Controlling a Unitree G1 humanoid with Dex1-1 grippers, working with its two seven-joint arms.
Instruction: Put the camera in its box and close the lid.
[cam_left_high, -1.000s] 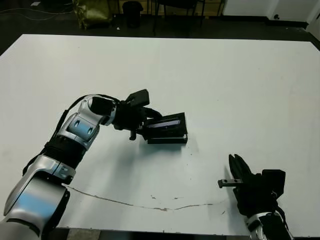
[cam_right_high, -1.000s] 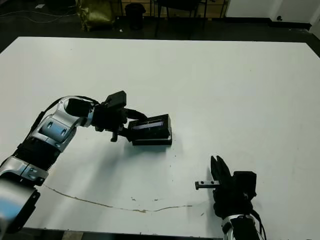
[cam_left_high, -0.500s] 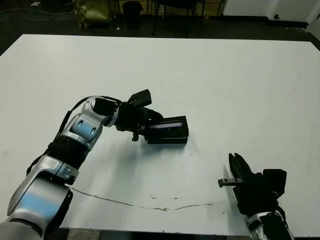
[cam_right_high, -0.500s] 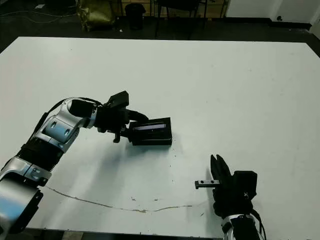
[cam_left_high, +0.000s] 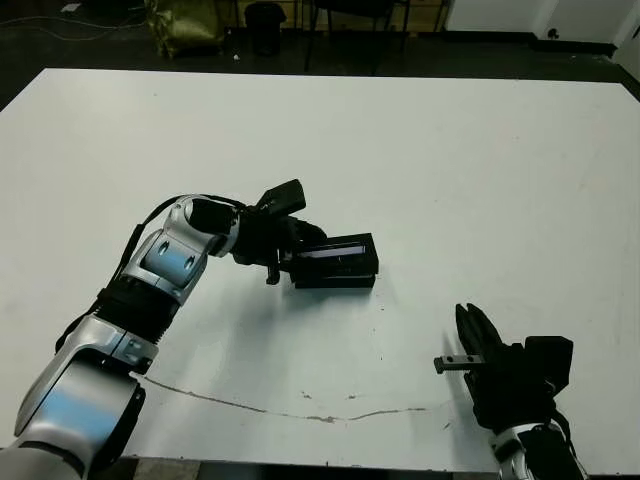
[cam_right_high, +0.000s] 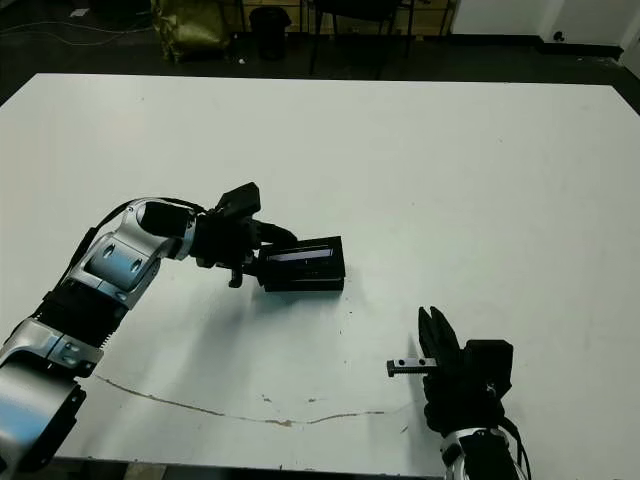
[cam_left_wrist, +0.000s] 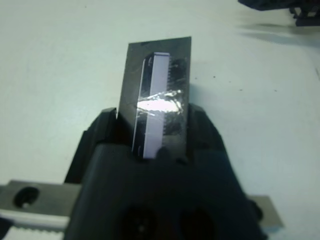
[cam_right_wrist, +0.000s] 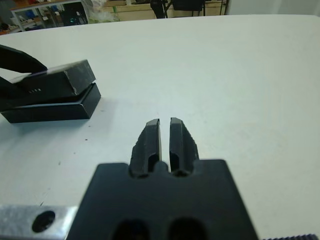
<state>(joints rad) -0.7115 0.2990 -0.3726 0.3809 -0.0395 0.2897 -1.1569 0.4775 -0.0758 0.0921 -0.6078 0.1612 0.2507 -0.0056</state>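
Observation:
The lid (cam_left_high: 338, 250), a flat black cover with a glossy lilac strip, lies slightly tilted on top of the box (cam_left_high: 335, 280), a shallow black tray near the table's middle. My left gripper (cam_left_high: 288, 252) is partly open around the lid's left end; the left wrist view shows the lid (cam_left_wrist: 159, 80) clamped between both fingers. The right wrist view shows the lid (cam_right_wrist: 55, 79) resting askew over the box (cam_right_wrist: 50, 109), with a gap at one side. The camera is hidden. My right gripper (cam_left_high: 474, 330) is shut and holds nothing, near the front right of the table, apart from the box.
A thin dark crack line (cam_left_high: 300, 410) runs along the white table (cam_left_high: 480, 170) near its front edge. Beyond the far edge are dark floor, chair legs and a yellow-green bag (cam_left_high: 185, 25).
The lid's raised far end has come down, so it sits flatter on the box. My left arm shifted slightly with it. The right arm has not moved.

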